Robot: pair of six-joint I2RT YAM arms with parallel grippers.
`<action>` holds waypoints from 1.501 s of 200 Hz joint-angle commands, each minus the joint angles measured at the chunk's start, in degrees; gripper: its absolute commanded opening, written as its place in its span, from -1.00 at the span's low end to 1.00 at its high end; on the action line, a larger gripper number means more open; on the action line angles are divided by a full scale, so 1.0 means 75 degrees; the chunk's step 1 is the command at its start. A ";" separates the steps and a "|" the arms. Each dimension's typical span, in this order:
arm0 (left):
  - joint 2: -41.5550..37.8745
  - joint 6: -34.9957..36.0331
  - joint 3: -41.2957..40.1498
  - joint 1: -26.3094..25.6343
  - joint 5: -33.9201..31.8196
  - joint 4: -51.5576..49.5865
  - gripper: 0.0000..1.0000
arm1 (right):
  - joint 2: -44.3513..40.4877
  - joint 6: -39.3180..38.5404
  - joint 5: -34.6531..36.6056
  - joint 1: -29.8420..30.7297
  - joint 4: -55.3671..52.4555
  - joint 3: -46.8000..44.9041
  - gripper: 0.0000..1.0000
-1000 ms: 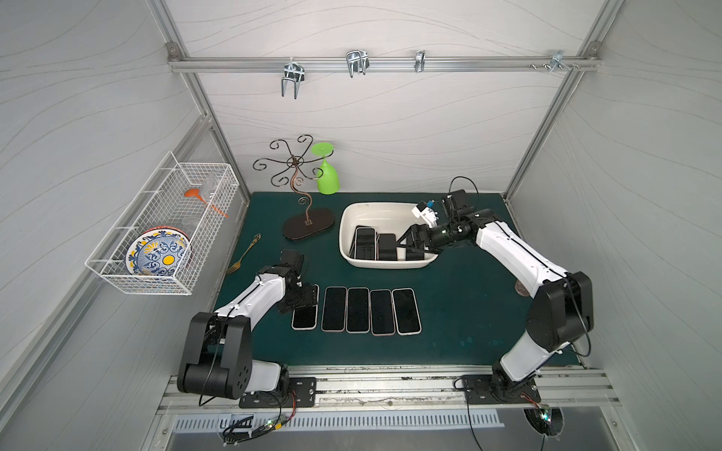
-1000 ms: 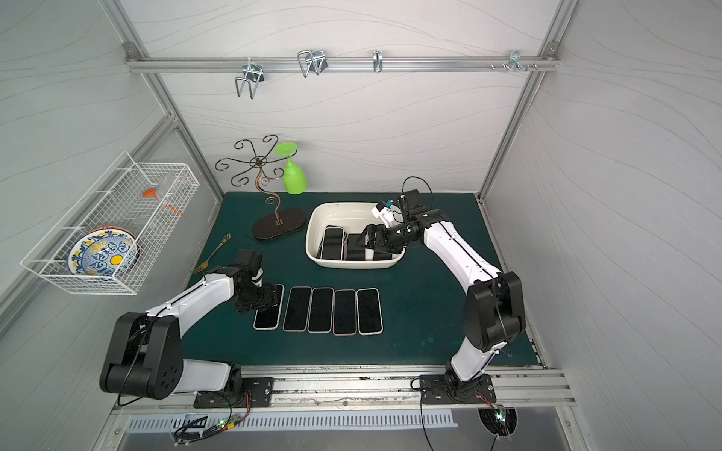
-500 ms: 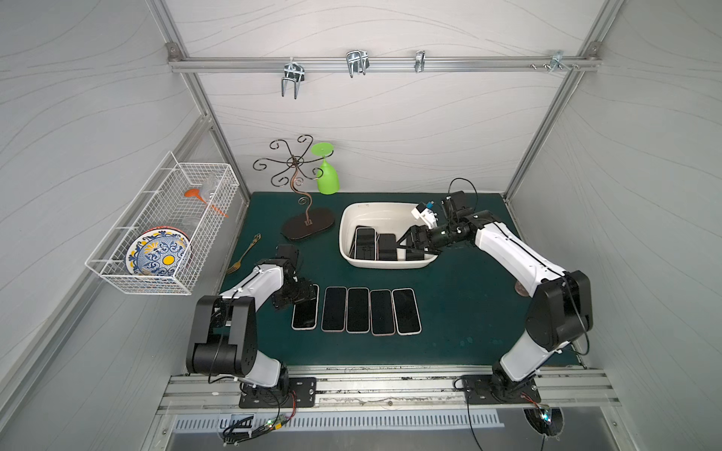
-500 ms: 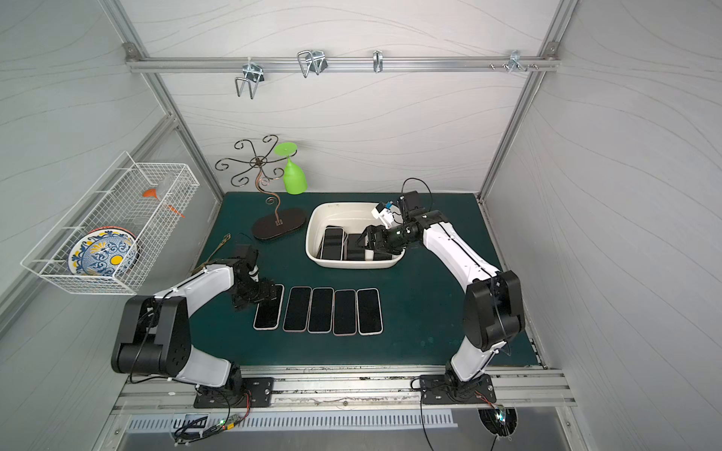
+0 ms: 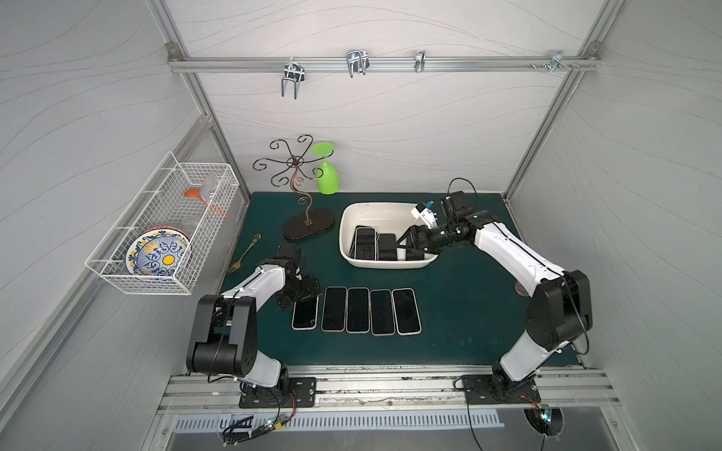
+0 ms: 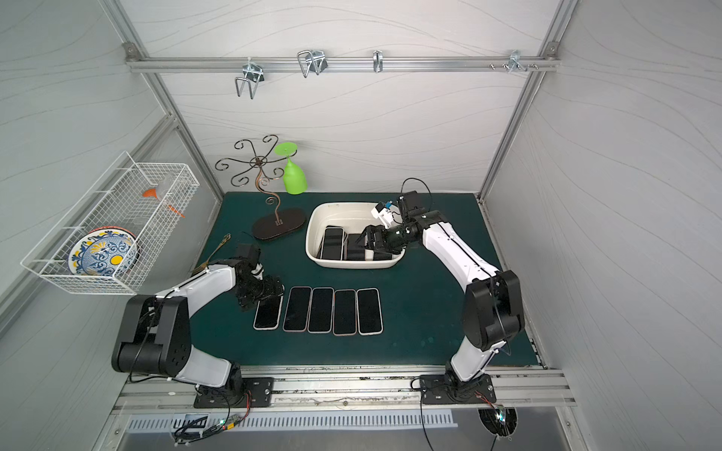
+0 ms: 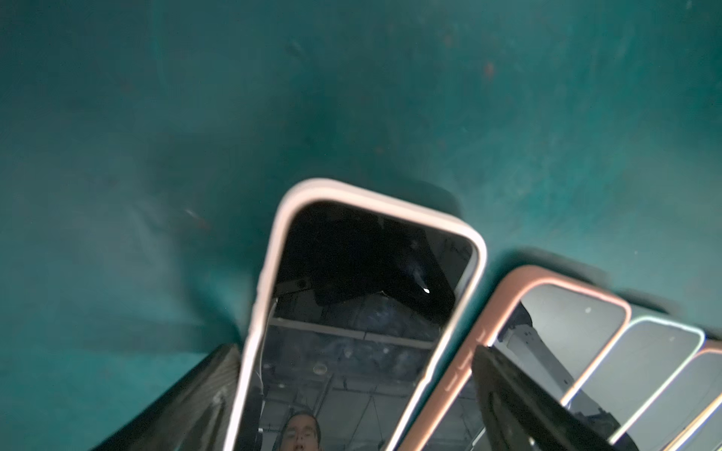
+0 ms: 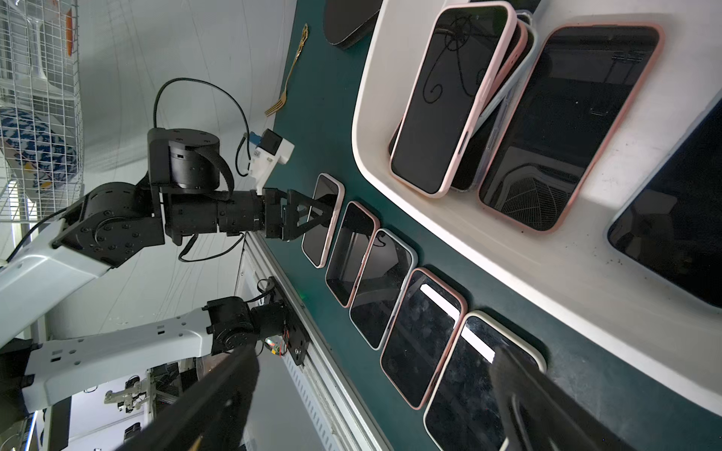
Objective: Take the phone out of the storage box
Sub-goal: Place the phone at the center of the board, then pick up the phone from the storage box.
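- Nearest the rail, on the green mat point(image 5: 469, 312): five phones point(image 5: 357, 310) out of the box, laid side by side in a row, screens up.
- At the row's left end: left gripper point(image 8: 332, 213) spread wide astride the end phone point(image 5: 304, 314), clamping nothing; phone flat on the mat, apparently let go.
- Farther back: storage box point(image 5: 345, 238), holding several more phones point(image 8: 566, 129), some stacked at one end.
- Over the box's right end: right gripper point(image 5: 402, 244) spread to its widest, empty, pointing at those phones.
- Judged partway: five out, at least four left to lift.
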 commanded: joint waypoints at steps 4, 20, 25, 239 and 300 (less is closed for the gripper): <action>-0.0196 -0.0204 -0.0094 -0.0152 0.0292 0.0210 0.94 | 0.0140 0.0001 0.0038 0.0100 -0.0005 0.0011 0.97; -0.0222 -0.0302 -0.0121 -0.0253 0.0366 0.0208 0.94 | 0.0128 -0.0003 0.0065 0.0120 -0.0027 0.0022 0.98; -0.0245 -0.0366 -0.0171 -0.0279 0.0415 0.0249 0.94 | 0.0139 0.0004 0.0069 0.0121 -0.0021 0.0041 0.97; -0.1708 0.0046 0.3158 -0.1352 -0.1365 -0.1419 0.99 | 0.0894 0.0688 0.2483 0.0170 -0.0509 0.1084 0.97; 0.1712 0.0321 0.6763 -0.3214 -0.2161 -0.2409 0.99 | -0.0241 0.0917 0.2499 -0.1085 -0.0183 -0.0029 0.98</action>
